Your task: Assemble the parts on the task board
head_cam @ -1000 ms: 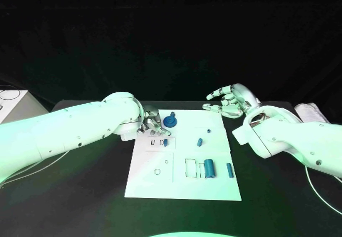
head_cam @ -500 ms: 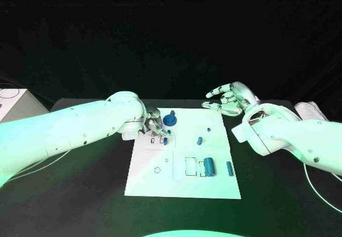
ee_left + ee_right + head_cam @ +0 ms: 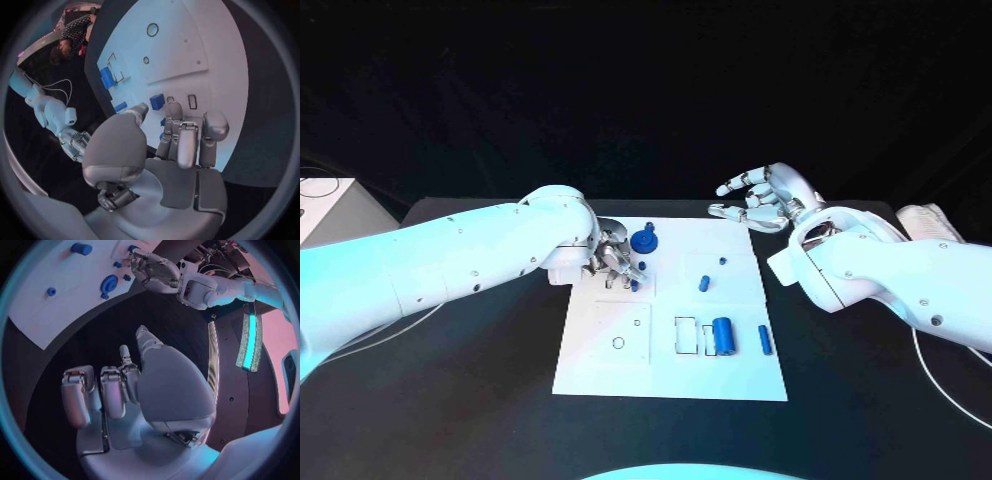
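Note:
The white task board (image 3: 668,365) lies in the middle of the table. My left hand (image 3: 615,255) hovers over its far left part, fingers pointing down beside a small blue part (image 3: 635,284) and a tiny blue peg (image 3: 642,265). I see nothing held in its fingers (image 3: 181,140). A round blue gear-like part (image 3: 645,242) stands just right of that hand. A blue cylinder (image 3: 723,335) and a thin blue bar (image 3: 764,340) lie near the board's right edge. My right hand (image 3: 764,200) floats beyond the far right corner, fingers apart, holding nothing.
Two more small blue parts (image 3: 705,284) (image 3: 723,262) sit mid-board. Round holes (image 3: 617,345) and rectangular slots (image 3: 685,336) mark the near half. A white box (image 3: 329,210) stands at the far left, and a pale object (image 3: 930,225) at the far right.
My left hand has crept a little toward me and to the right, over the slot area. The right hand has hardly moved.

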